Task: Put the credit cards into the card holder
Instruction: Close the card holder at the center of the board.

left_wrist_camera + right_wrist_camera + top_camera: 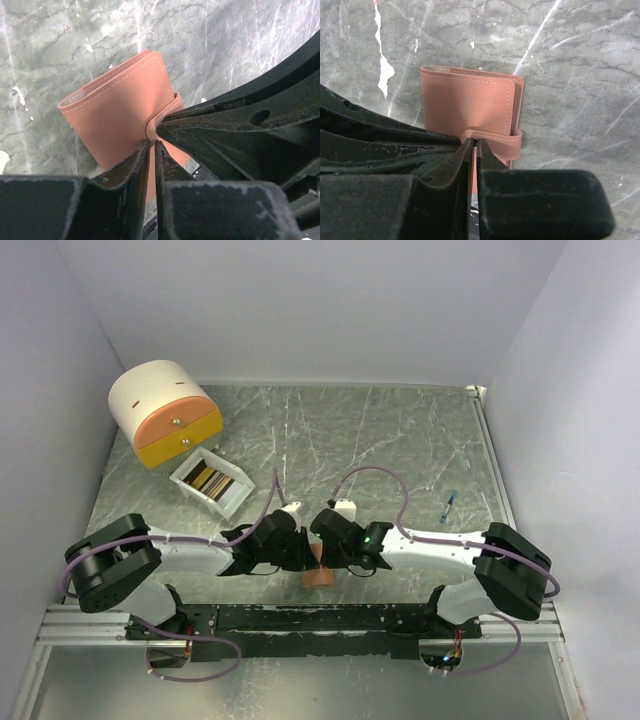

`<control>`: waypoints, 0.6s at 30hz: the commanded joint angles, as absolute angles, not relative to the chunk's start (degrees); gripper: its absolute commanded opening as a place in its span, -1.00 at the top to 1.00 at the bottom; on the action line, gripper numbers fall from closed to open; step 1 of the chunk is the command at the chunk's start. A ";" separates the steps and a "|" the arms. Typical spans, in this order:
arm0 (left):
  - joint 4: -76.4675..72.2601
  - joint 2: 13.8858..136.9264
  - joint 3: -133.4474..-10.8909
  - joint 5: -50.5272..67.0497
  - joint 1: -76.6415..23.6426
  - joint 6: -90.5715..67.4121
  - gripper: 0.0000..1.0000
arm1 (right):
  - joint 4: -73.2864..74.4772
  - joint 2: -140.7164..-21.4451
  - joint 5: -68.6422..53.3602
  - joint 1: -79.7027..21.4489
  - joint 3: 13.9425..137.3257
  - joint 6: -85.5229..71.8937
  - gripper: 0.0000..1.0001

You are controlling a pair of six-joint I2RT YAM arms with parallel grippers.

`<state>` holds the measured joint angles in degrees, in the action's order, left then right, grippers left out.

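Observation:
The card holder (pixel 120 115) is folded shut, salmon-brown, and lies on the marble table near the front edge; it also shows in the right wrist view (pixel 467 107) and in the top view (pixel 320 577). My left gripper (pixel 151 144) has its jaws pressed together near the holder's middle, at the strap's end. My right gripper (pixel 475 142) is shut on the end of the closing strap (pixel 507 140), which stands slightly lifted. The two grippers meet tip to tip over the holder (pixel 316 552). The credit cards (pixel 206 478), yellow and dark, stand in the small white box.
The white open box (pixel 232 498) sits at the left middle. The round cream-and-orange drawer unit (pixel 165 412) stands at the back left. A small blue object (pixel 449 506) lies at the right. White walls close in the table.

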<state>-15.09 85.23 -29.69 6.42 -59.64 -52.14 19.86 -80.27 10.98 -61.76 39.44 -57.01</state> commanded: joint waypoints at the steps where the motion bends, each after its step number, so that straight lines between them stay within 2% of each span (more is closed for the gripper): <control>1: -10.13 82.52 -28.24 3.84 -60.56 -53.51 0.56 | 22.94 -85.07 9.46 -62.98 36.61 -58.53 0.92; 13: 3.26 68.08 -28.61 -5.22 -58.58 -54.20 0.25 | 24.23 -84.76 15.40 -62.29 42.57 -55.39 0.90; 18: 10.60 61.75 -32.28 -8.57 -57.40 -51.76 0.14 | 27.21 -82.27 18.04 -60.83 46.48 -53.37 0.86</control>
<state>3.16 66.00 -28.56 -4.05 -58.17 -53.98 23.16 -83.09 12.97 -61.89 44.01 -55.51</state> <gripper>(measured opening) 0.410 0.060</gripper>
